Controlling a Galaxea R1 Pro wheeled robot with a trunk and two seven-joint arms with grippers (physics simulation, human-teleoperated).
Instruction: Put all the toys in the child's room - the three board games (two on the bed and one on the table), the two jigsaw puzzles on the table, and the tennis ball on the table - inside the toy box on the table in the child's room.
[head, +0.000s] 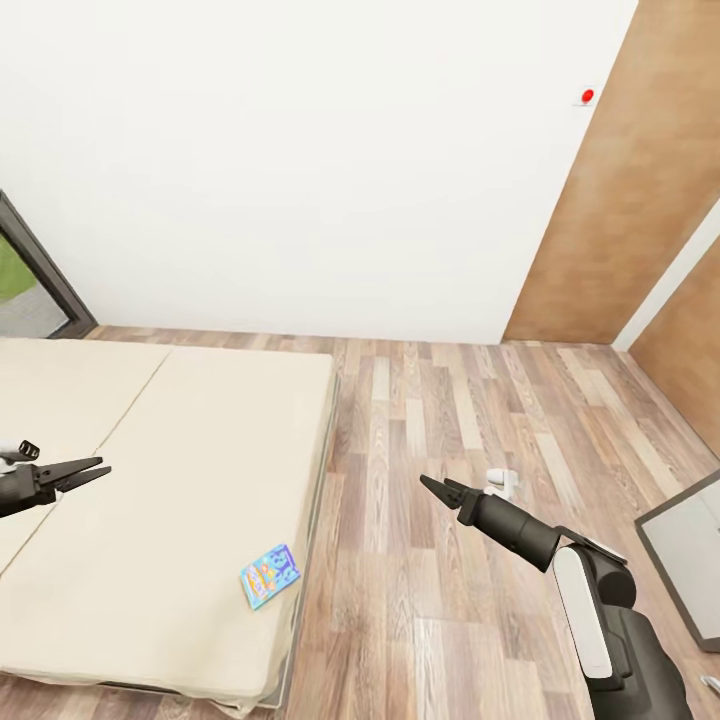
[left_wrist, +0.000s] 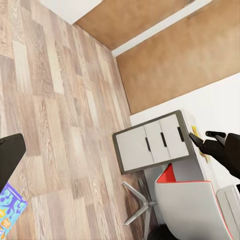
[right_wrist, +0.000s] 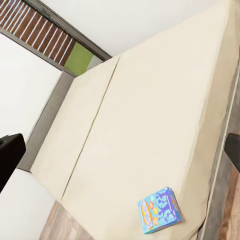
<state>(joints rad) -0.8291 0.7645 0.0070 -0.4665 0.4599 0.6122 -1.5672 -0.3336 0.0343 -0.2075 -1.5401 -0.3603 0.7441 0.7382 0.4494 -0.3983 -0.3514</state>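
**While both arms hang empty, one blue game sits at the bed edge**

With the robot facing the bed (head: 170, 470), the blue board game (head: 270, 575) lies flat on the cream cover, near the corner closest to the floor side, tilted a bit; the right wrist view shows the same box (right_wrist: 159, 210) just inside the mattress edge; the left wrist view catches a corner of it (left_wrist: 9, 210).

Left gripper (head: 88, 472) hovers over the bed, fingers wide open, holding nothing; right gripper (head: 440, 490) hangs over the wood floor (head: 460, 420), well apart from the game, fingers wide open, also empty; exact gap on either is hard to read.

A light-grey rimmed thing (head: 690, 550) shows at the right edge of the head view; can't tell if it's the toy box. Left wrist view shows a grey cabinet (left_wrist: 150, 142) and a chair (left_wrist: 190, 207).

Risks, my judgement:
- box is thin and flat on a soft cover; fingers may skate over it or dig into the fabric instead of getting under an edge;
- it sits near the mattress edge; a sideways nudge could push it off onto the floor;
- right arm needs a long reach across; may need the base to move closer first;
- second bed game isn't visible here; easy to miss.
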